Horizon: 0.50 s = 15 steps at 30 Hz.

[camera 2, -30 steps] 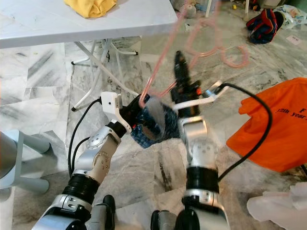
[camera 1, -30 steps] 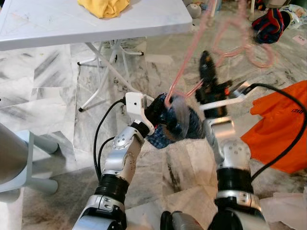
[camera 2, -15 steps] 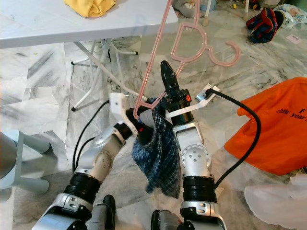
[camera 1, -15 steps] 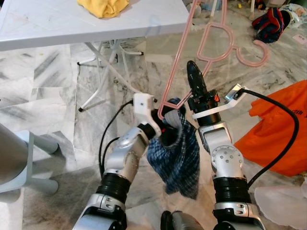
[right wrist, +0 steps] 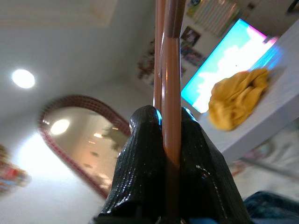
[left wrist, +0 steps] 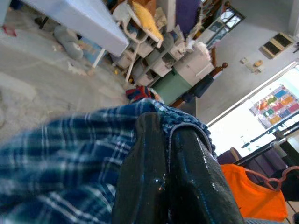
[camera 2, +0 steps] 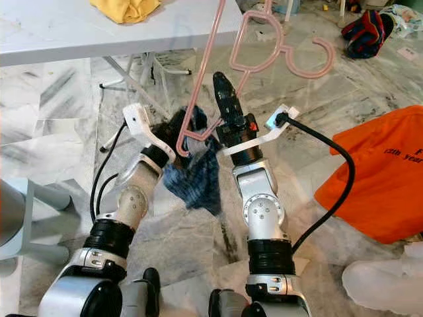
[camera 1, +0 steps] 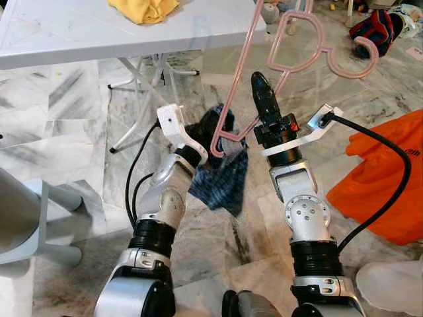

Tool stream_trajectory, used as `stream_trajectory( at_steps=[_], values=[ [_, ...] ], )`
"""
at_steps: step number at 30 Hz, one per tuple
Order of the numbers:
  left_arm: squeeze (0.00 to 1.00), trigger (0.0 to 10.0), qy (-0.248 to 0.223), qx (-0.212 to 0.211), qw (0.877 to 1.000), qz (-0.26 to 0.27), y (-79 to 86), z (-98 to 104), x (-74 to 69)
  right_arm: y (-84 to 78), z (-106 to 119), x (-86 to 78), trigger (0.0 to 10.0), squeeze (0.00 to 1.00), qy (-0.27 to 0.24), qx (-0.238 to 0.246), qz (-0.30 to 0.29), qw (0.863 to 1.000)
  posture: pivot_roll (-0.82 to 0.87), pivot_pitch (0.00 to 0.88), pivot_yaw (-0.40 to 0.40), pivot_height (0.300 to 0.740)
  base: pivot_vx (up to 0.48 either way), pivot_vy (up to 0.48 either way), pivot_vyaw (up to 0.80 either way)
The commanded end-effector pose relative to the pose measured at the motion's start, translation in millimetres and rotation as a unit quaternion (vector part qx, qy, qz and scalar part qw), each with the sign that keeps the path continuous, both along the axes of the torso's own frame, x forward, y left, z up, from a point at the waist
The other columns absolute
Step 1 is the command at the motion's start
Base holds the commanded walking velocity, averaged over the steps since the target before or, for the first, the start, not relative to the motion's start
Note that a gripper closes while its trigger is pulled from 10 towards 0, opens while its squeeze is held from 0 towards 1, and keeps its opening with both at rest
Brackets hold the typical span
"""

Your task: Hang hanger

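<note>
The right gripper (camera 1: pixel 260 89) is raised in front of the robot, pointing up and away, its two black fingers (right wrist: pixel 140 177) pressed together on the bar of a pink hanger (camera 1: pixel 310 49); in the right wrist view the bar runs straight up out of the clamped fingertips. From that grip the hanger extends up and beyond the gripper, its looped neck and hook lying past the fingertips to the right, while one long arm slants down to a corner just left of the gripper's wrist. The left gripper (camera 1: pixel 213 125) sits just beside that corner, to the left of the right gripper, fingers closed on a blue plaid cloth (camera 1: pixel 225 178); the left wrist view shows the fabric folded over and pinched between the black fingers (left wrist: pixel 187 182). The cloth hangs below the left gripper, between the two forearms. An orange garment (camera 1: pixel 390 178) hangs on a hanger above the marble floor (camera 1: pixel 73 139) well to the right of the right arm. Beyond the left gripper stands a white table (camera 1: pixel 79 33) carrying a yellow cloth (camera 1: pixel 144 9).
</note>
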State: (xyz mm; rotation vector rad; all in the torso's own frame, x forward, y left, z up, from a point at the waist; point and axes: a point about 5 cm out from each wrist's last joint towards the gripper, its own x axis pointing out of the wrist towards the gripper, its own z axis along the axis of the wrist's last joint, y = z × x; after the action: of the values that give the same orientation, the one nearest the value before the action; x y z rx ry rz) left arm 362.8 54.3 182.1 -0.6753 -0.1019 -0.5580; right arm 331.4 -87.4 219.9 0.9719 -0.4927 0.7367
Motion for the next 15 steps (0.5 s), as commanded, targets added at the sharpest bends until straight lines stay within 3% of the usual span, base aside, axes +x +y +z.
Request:
stream_trajectory(
  at_steps=[1, 3, 6, 7, 8, 9, 10, 13, 15],
  values=[
    [0.00, 0.0, -0.015, -0.037, 0.999, -0.022, -20.9, 17.5, -1.9, 11.3, -20.7, 1.2, 10.0, 0.00, 0.036, -0.033, -0.054, 0.997, 0.07, 0.250, -0.058, 0.740, 0.000, 0.000, 0.00],
    [0.00, 0.0, -0.006, -0.029, 0.999, -0.030, -24.3, 12.6, -4.3, 1.4, -22.6, 10.8, 10.0, 0.00, 0.044, -0.082, -0.133, 0.987, 0.07, 0.250, -0.055, 0.740, 0.000, 0.000, 0.00],
    [0.00, 0.0, 0.009, -0.017, 0.999, -0.036, -28.1, 4.0, -6.7, -7.3, -19.7, 17.3, 10.0, 0.00, 0.056, -0.089, -0.177, 0.978, 0.07, 0.247, -0.053, 0.740, 0.000, 0.000, 0.00],
    [0.00, 0.0, 0.017, -0.014, 0.999, -0.044, -32.2, -1.5, -9.4, -10.1, -15.3, 21.6, 10.0, 0.00, 0.075, -0.052, -0.172, 0.981, 0.06, 0.245, -0.051, 0.740, 0.000, 0.000, 0.00],
    [0.00, 0.0, 0.017, -0.014, 0.999, -0.044, -32.2, -1.5, -9.4, -10.1, -15.3, 21.6, 10.0, 0.00, 0.075, -0.052, -0.172, 0.981, 0.06, 0.245, -0.051, 0.740, 0.000, 0.000, 0.00],
    [0.00, 0.0, 0.019, -0.014, 0.999, -0.045, -33.8, -3.3, -10.5, -10.3, -14.1, 23.7, 10.0, 0.00, 0.091, -0.022, -0.159, 0.983, 0.06, 0.245, -0.051, 0.740, 0.000, 0.000, 0.00],
    [0.00, 0.0, 0.022, -0.011, 0.999, -0.049, -38.0, -6.0, -12.3, -10.1, -13.9, 29.4, 10.0, 0.00, 0.135, 0.044, -0.136, 0.980, 0.06, 0.244, -0.052, 0.740, 0.000, 0.000, 0.00],
    [0.00, 0.0, 0.017, -0.004, 0.998, -0.068, -49.1, -6.1, -16.7, -4.6, -13.6, 38.0, 10.0, 0.00, 0.196, 0.163, -0.097, 0.962, 0.06, 0.245, -0.056, 0.740, 0.000, 0.000, 0.00],
    [0.00, 0.0, 0.019, -0.005, 0.997, -0.070, -50.3, -6.3, -17.3, -3.7, -12.2, 38.2, 10.0, 0.00, 0.197, 0.177, -0.093, 0.960, 0.06, 0.245, -0.056, 0.740, 0.000, 0.000, 0.00]
  ],
)
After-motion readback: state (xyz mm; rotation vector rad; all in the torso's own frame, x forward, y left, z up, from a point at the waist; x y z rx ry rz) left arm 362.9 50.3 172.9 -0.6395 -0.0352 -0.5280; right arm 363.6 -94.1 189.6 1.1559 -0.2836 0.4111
